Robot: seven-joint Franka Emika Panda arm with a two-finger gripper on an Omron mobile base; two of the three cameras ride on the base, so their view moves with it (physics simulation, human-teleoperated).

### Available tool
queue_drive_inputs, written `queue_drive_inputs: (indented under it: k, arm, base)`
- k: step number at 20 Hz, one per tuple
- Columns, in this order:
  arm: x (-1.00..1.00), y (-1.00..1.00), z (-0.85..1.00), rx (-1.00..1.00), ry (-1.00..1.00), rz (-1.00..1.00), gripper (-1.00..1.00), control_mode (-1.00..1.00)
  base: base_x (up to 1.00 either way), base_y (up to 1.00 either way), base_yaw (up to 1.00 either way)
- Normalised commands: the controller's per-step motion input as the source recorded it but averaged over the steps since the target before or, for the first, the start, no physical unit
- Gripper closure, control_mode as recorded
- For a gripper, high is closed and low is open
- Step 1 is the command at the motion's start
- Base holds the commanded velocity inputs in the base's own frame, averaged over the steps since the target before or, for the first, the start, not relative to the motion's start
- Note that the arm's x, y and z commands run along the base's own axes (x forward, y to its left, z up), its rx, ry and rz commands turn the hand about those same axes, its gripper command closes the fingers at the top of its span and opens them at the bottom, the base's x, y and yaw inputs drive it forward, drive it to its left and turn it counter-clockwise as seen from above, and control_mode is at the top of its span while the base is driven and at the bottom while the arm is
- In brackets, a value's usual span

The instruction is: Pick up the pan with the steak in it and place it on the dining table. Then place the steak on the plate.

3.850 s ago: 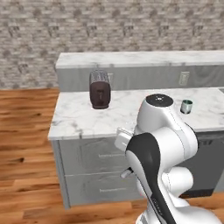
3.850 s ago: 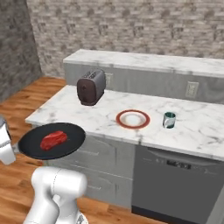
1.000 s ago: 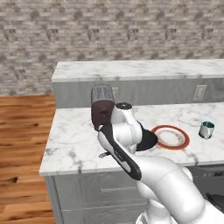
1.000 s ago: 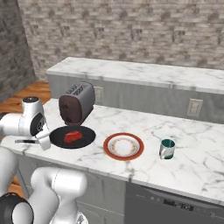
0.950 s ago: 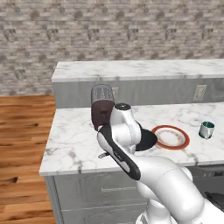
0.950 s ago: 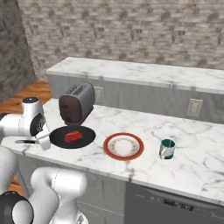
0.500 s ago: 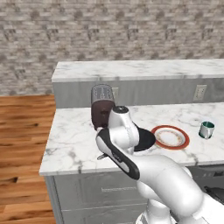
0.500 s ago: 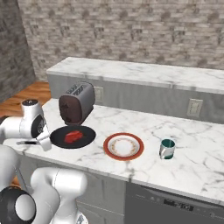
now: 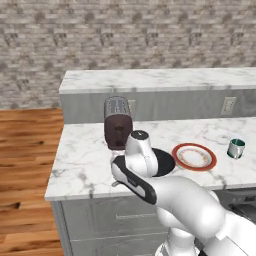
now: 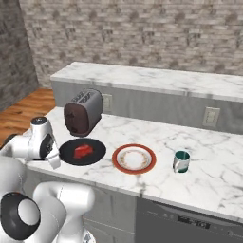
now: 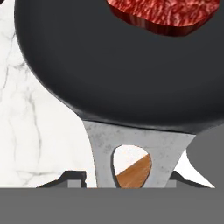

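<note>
The black pan (image 10: pixel 83 152) sits low on the dining table (image 10: pixel 213 185) near its front left corner, with the red steak (image 10: pixel 83 151) in its middle. My gripper (image 11: pixel 131 179) is shut on the pan's grey handle (image 11: pixel 135 153); in the right base view the gripper (image 10: pixel 53 160) is at the pan's left edge. The hand view shows the pan (image 11: pixel 118 61) from close up, the steak (image 11: pixel 164 15) at its far side. The orange-rimmed plate (image 10: pixel 134 158) lies just right of the pan. In the left base view my arm hides most of the pan (image 9: pixel 165 161); the plate (image 9: pixel 194 156) shows beside it.
A dark toaster (image 10: pixel 84 113) stands right behind the pan, also in the left base view as the toaster (image 9: pixel 118 122). A green mug (image 10: pixel 181 161) stands right of the plate. The raised marble tier (image 10: pixel 142 76) runs along the back. The table's front edge is just under my hand.
Since the earliest frames the base has driven up to the table and the pan has come down from the air onto the marble. Over the last second the hand and pan came down and toward the table's front edge.
</note>
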Motion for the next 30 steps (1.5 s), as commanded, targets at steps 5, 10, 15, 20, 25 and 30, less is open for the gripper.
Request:
queue_drive_inputs:
  k: [5,10,15,20,25,30]
  arm:
    - [0.24,-0.11,-0.33,0.04,-0.04,0.03,1.00,-1.00]
    - [0.33,-0.18,-0.32,0.02,-0.07,0.06,1.00,-1.00]
    - [0.18,-0.10,-0.29,0.00,-0.06,0.04,1.00,-1.00]
    - [0.00,-0.01,-0.01,0.00,0.00,0.00,1.00,-1.00]
    - [0.00,0.00,0.00,0.00,0.00,0.00,-1.00,-1.00]
    - [0.00,0.00,0.11,0.01,0.00,0.00,-1.00,-1.00]
  base:
    - [0.00,0.00,0.00]
    - [0.00,0.00,0.00]
    - [0.00,0.00,0.00]
    - [0.00,0.00,0.00]
    - [0.00,0.00,0.00]
    - [0.00,0.00,0.00]
